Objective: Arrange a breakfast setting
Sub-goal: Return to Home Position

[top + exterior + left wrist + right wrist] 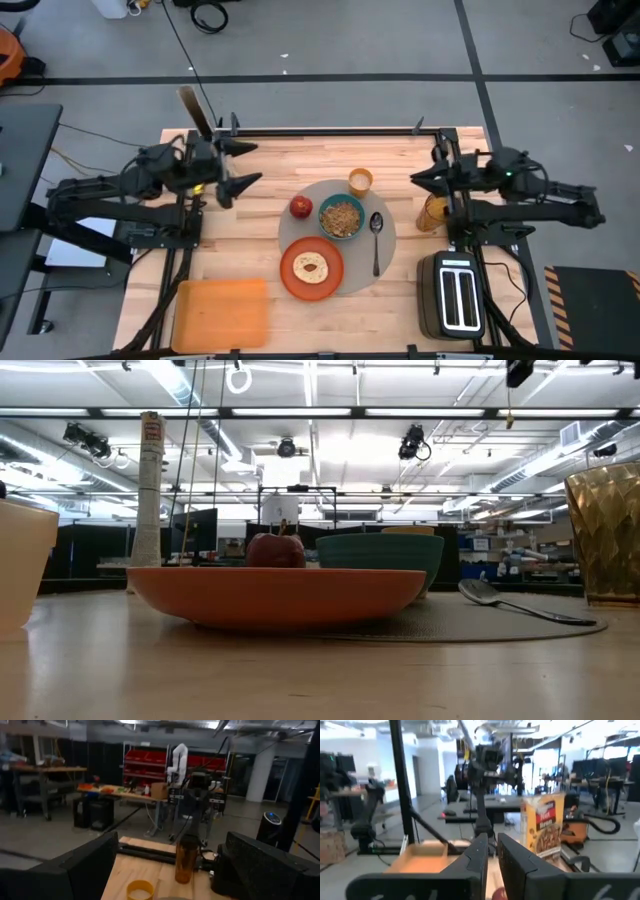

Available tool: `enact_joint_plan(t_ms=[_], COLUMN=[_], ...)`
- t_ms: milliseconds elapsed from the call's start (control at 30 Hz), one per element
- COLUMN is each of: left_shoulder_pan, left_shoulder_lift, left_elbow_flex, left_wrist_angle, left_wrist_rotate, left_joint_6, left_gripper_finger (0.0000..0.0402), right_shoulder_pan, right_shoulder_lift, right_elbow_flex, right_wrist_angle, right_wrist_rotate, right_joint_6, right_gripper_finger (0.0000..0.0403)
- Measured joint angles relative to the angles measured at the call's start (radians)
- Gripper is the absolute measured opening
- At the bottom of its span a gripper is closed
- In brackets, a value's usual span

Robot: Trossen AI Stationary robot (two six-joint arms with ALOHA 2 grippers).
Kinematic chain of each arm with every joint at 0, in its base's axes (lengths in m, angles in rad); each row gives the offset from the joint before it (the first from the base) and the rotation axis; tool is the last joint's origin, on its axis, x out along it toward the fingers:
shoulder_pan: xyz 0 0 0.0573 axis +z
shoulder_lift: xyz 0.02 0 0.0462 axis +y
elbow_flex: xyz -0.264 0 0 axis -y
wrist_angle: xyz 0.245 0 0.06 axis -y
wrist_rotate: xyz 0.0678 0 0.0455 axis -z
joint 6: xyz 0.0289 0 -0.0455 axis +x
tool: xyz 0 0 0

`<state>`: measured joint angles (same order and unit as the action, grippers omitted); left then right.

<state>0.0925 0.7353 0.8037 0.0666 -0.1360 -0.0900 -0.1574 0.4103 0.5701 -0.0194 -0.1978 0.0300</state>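
The round grey mat [385, 262] lies mid-table. On it rest the teal bowl [342, 216] filled with cereal, the orange plate [290, 272] bearing the bagel half [312, 267], the red apple [301, 207] and the metal spoon [376, 240]. The small yellow cup [360, 181] stands at the mat's far edge. My left gripper [243, 166] hovers open and empty left of the mat. My right gripper [418, 178] hovers shut and empty right of the cup. The low view shows the plate [275, 595], apple [275, 550], bowl [380, 555] and spoon [520, 605].
A yellow cereal box [196, 112] stands upright at the far left, behind my left arm. An amber glass [432, 212] stands right of the mat, under my right arm. A toaster [457, 295] sits at the near right, and an orange tray [222, 310] at the near left.
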Motion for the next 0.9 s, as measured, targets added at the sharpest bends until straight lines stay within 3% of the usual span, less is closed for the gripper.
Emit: enact_joint_plan(t_ms=[133, 333, 433, 700, 900], left_shoulder_pan=[-0.006, -0.006, -0.006, -0.012, -0.030], left_shoulder_lift=[-0.076, -0.087, -0.076, -0.083, -0.083], left_elbow_flex=[-0.057, -0.079, -0.078, -0.078, -0.081], left_wrist_angle=[-0.014, -0.024, -0.022, -0.241, -0.247], left_wrist_rotate=[0.003, 0.002, 0.002, -0.012, -0.014], left_joint_6=[0.021, 0.012, -0.049, -0.022, 0.049], left_gripper_finger=[0.0380, 0.0380, 0.0380, 0.0380, 0.0380], right_shoulder_pan=[-0.001, 0.000, 0.000, 0.011, 0.064], right_shoulder_lift=[-0.048, -0.068, -0.080, -0.198, -0.263], right_elbow_flex=[0.002, -0.002, -0.041, -0.155, -0.240], right_wrist_angle=[-0.087, -0.206, -0.152, -0.060, 0.029], right_wrist_rotate=[0.084, 0.051, 0.020, 0.031, 0.028], right_joint_6=[-0.012, 0.104, 0.102, 0.128, 0.132], right_gripper_finger=[0.0050, 0.0052, 0.0051, 0.0050, 0.0050])
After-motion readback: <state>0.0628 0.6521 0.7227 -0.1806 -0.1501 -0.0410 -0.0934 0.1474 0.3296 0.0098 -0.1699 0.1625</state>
